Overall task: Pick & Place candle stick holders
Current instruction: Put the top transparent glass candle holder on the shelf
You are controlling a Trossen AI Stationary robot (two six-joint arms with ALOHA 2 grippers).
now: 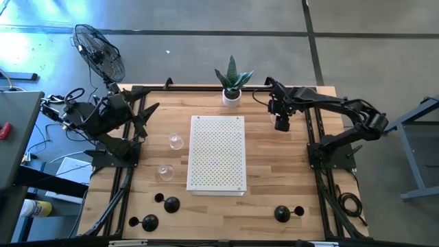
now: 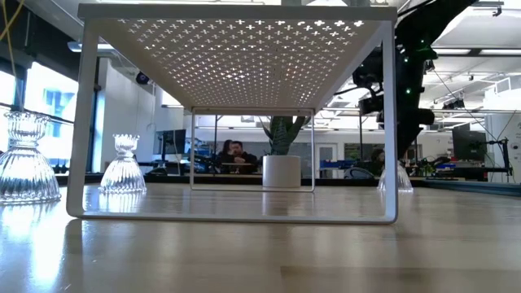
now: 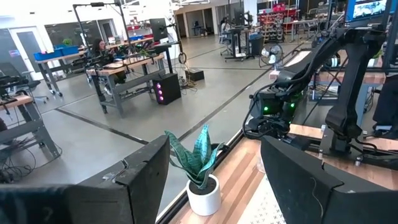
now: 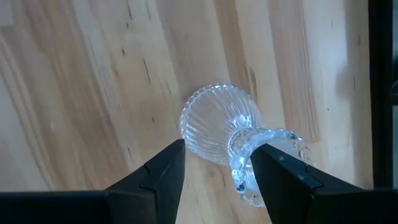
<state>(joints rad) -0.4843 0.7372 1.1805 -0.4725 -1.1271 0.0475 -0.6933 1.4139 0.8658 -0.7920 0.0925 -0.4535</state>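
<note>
Three clear glass candle stick holders show. Two stand on their bases left of the white rack [image 1: 175, 142] [image 1: 164, 171], also in the low view [image 2: 124, 167] [image 2: 24, 159]. The third [image 4: 214, 124] stands on its base at the far right [image 2: 396, 177]. My right gripper [image 4: 217, 165] hovers open above it, pointing down, a finger over the mouth of its top cup [image 4: 239, 155]; it also shows in the high view [image 1: 281, 123]. Three black holders [image 1: 170, 204] [image 1: 147, 221] [image 1: 282, 214] stand near the front edge. My left gripper [image 3: 214, 140] is open and empty, raised at the far left [image 1: 144, 116].
A white perforated rack [image 1: 217, 153] stands on legs at the table's middle [image 2: 236, 49]. A green plant in a white pot [image 1: 232, 86] stands at the far edge. A fan [image 1: 99, 51] stands beyond the far left corner. People sit in the room behind [image 2: 232, 155].
</note>
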